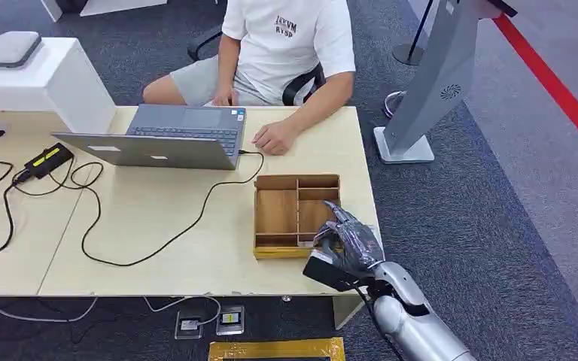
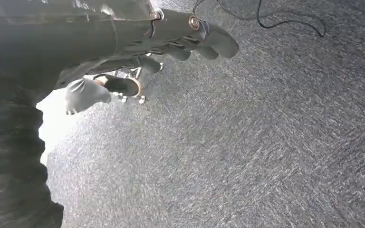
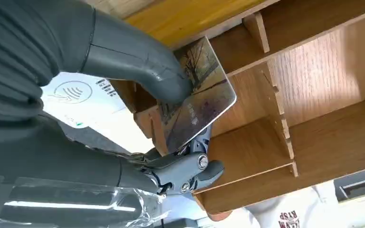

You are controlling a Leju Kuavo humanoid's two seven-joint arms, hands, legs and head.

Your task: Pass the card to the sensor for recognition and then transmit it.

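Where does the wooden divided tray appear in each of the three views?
Head view: wooden divided tray at the table's near right, under the right hand.
Left wrist view: not in it.
Right wrist view: compartments behind the held card.
Shared landmark: person's white shirt.

We see a pale wooden counter [image 1: 173,226] standing on dark grey carpet [image 1: 482,226]. A red floor stripe [image 1: 553,83] crosses the far right; a white pedestal [image 1: 38,75] stands at far left, a grey kiosk stand [image 1: 429,90] beyond the counter.
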